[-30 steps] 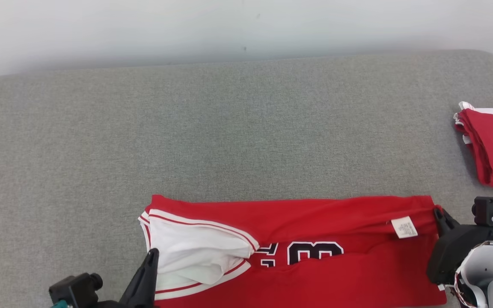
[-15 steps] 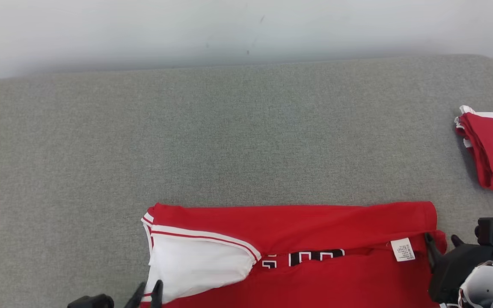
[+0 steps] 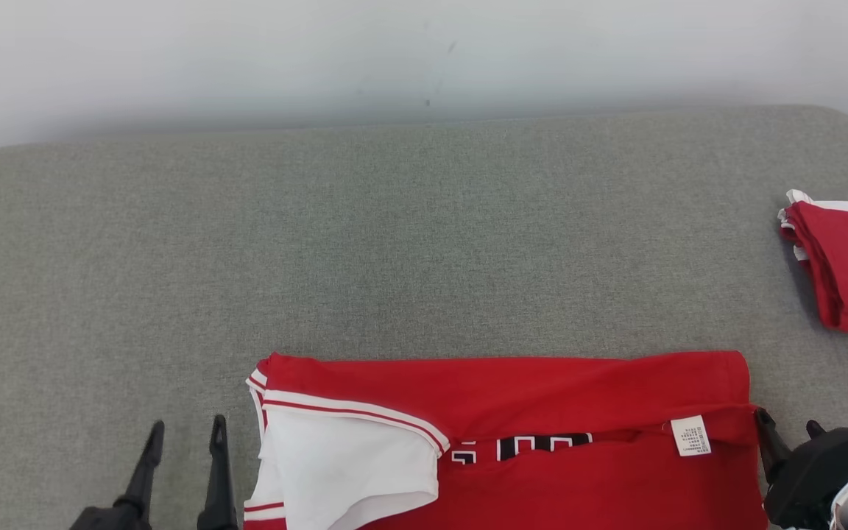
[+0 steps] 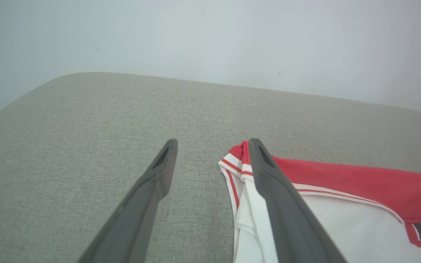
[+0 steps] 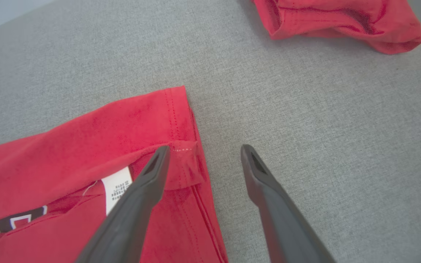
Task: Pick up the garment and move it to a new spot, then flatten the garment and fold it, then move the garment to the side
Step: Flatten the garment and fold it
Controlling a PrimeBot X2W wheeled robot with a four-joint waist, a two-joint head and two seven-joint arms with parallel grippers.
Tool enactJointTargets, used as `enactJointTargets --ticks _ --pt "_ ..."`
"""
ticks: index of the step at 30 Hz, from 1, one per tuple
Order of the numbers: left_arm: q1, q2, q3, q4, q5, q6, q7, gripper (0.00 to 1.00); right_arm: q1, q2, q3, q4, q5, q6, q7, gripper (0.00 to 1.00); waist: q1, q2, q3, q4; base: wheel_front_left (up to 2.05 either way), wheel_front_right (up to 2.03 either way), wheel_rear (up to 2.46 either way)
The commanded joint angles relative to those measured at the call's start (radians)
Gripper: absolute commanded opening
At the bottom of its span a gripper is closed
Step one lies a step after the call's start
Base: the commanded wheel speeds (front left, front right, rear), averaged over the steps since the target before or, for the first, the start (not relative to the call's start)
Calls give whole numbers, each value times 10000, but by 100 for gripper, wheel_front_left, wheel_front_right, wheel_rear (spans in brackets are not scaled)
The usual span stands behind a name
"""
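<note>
Head view showed left fingers [image 3: 218,471] and right fingers [image 3: 770,438] spread, holding nothing, at either end of the folded red shirt [image 3: 542,390] on the cushion [image 3: 394,235], probably kept clear so the fold could lie flat.

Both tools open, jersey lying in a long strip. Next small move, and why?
Probably close the right tool on the hem end of the jersey. Both tools stand open: the left over bare grey cushion beside the cloth, the right tool at the hem corner. The long strip likely needs a crosswise fold next.
</note>
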Motion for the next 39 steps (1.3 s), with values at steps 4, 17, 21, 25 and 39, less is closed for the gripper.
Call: enactJointTargets --ticks 4,17,21,25,39 --pt "-78 -627 894 -554 929 -16 -75 100 -683 121 87 781 -257 -27 481 100 1 0 240 44 0 0 0" --pt "357 -1370 2114 -756 2088 -467 -81 100 -1292 193 333 3014 -493 -27 953 100 1 0 418 307 0 0 0" --pt "454 -1460 2348 -752 2193 -582 -81 100 -1316 209 344 3133 -409 -27 836 0 1 0 371 285 0 0 0" --pt "540 -1559 2588 -701 2320 -734 -81 100 -1656 109 -340 2878 -444 -30 -37 0 1 0 259 151 0 0 0" --pt "865 -1957 2678 -443 2568 -1014 -82 100 -1164 98 -2427 1075 -1108 -27 -1211 0 1 0 -329 -84 0 0 0"
